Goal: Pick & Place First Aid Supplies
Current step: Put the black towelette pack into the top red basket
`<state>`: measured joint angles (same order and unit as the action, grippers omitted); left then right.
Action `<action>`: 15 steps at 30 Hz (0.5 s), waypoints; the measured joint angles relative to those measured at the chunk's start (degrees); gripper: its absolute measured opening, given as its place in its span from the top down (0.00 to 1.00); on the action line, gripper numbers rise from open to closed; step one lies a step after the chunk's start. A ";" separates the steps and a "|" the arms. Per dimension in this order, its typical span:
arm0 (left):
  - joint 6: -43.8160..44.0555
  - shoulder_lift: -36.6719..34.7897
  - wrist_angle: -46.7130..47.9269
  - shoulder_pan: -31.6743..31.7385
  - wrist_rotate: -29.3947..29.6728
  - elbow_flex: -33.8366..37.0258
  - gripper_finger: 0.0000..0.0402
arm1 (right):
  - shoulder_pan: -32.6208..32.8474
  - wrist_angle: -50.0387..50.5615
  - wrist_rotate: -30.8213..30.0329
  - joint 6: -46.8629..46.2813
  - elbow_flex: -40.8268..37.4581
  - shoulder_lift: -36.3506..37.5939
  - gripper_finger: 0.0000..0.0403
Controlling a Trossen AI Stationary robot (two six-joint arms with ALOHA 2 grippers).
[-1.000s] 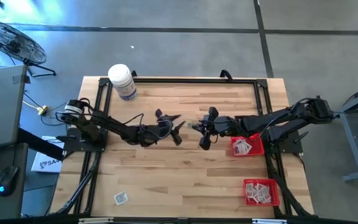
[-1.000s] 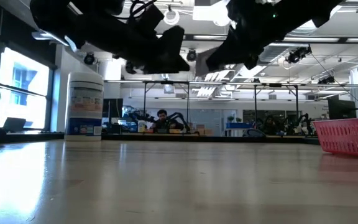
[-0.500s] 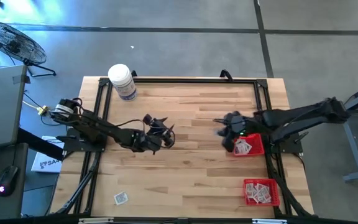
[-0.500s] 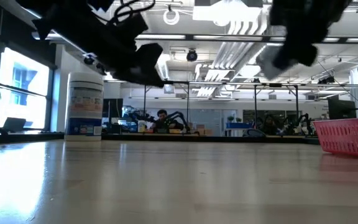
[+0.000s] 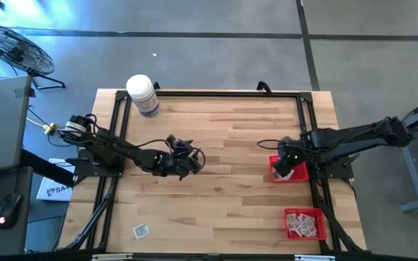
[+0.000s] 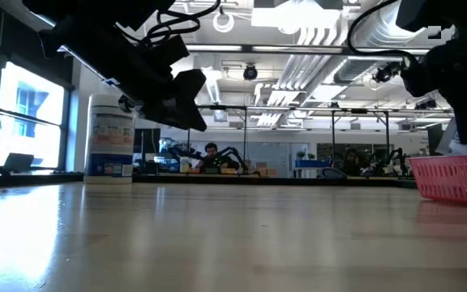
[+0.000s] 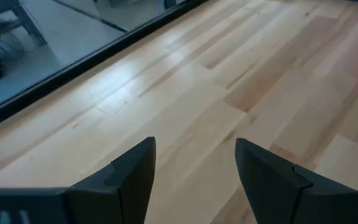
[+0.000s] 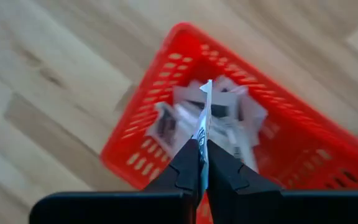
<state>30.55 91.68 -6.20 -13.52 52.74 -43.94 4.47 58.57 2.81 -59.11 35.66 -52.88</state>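
One thin flat packet point(image 8: 202, 124), edge-on, is pinched between my right gripper's point(image 8: 201, 152) dark fingers, above the red mesh basket point(image 8: 142, 134) of packets at centre frame. My left gripper point(image 7: 194, 165) hangs spread wide over bare wood planks point(image 7: 185, 81).

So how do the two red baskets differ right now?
The farther red basket sits at mid-depth on the table's right side, with the right tool above it, shut on a first aid packet. The nearer red basket sits near the table's front right corner with no arm over it. Both are red mesh and both already hold packets.
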 joint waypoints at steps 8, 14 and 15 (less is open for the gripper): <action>1.18 0.00 -0.04 0.02 -1.16 0.00 0.46 | 0.02 -3.96 1.73 1.17 -0.99 -0.27 0.93; 1.41 0.00 -0.06 0.01 -1.96 0.00 0.46 | 0.04 -4.33 1.73 1.24 -1.00 -0.31 0.89; 1.45 0.00 -0.04 0.02 -2.30 0.00 0.46 | 0.04 -4.30 2.04 1.19 -0.98 -0.31 0.88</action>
<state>32.00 91.68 -6.25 -13.50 50.43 -43.94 4.51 54.27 4.85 -57.92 34.67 -53.19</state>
